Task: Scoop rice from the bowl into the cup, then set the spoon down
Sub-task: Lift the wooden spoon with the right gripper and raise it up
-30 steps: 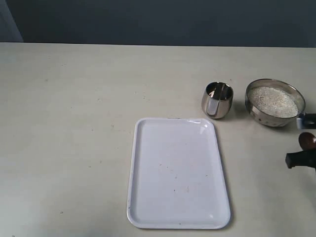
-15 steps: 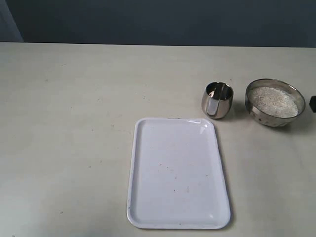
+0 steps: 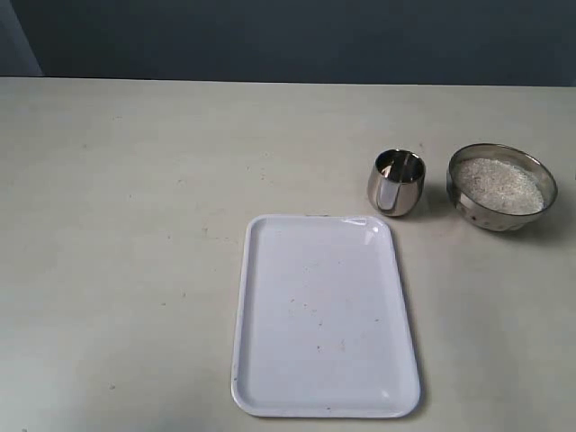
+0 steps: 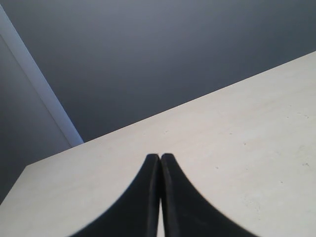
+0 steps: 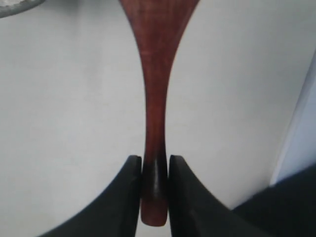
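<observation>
Scooping not yet begun: right fingers (image 5: 123, 197) clenched on the handle end of the spoon (image 5: 155, 98), seemingly just outside the bowl (image 3: 486, 214), left fingers (image 4: 143, 197) pressed together on nothing, rice (image 3: 499, 184) filling the bowl, cup (image 3: 396, 183) just beside it; next, dip into the rice.

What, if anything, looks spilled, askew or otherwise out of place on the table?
Nothing stands out: the rice sits inside the bowl, the cup stands upright beside it, the white tray lies flat, and the right gripper grips the spoon by its handle end.
</observation>
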Action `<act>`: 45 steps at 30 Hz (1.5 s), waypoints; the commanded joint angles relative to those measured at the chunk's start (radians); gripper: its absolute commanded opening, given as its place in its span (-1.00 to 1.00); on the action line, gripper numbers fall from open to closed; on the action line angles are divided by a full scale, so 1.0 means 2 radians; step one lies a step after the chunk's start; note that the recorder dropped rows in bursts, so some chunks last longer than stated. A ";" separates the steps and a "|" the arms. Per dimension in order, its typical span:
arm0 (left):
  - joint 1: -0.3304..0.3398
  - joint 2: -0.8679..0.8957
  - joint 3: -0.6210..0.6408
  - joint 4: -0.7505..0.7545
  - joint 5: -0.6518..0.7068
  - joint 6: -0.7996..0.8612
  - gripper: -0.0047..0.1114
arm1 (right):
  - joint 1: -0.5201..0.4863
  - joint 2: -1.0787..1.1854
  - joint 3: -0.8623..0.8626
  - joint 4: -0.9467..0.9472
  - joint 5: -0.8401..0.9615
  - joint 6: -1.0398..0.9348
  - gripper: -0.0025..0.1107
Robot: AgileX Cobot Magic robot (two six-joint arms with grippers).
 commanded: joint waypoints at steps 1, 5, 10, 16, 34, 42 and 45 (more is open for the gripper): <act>0.000 -0.003 -0.001 -0.002 -0.005 -0.004 -0.91 | 0.010 0.019 -0.035 -0.032 -0.002 -0.006 -0.97; 0.000 -0.003 -0.001 -0.002 -0.005 -0.004 -0.91 | 0.029 0.038 -0.063 -0.047 -0.002 -0.034 -0.97; 0.000 -0.003 -0.001 -0.002 -0.005 -0.004 -0.91 | 0.057 0.069 -0.081 -0.110 -0.002 -0.042 -0.97; 0.000 -0.003 -0.001 -0.002 -0.005 -0.004 -0.91 | 0.073 0.088 -0.080 -0.149 -0.002 -0.068 -0.97; 0.000 -0.003 -0.001 -0.002 -0.005 -0.004 -0.91 | 0.098 0.087 -0.054 -0.236 -0.002 -0.107 -0.97; 0.000 -0.003 -0.001 -0.002 -0.005 -0.004 -0.91 | 0.102 0.087 -0.053 -0.209 -0.002 -0.125 -0.97; 0.000 -0.003 -0.001 -0.002 -0.005 -0.004 -0.91 | 0.105 0.089 -0.053 -0.202 -0.002 -0.125 -0.97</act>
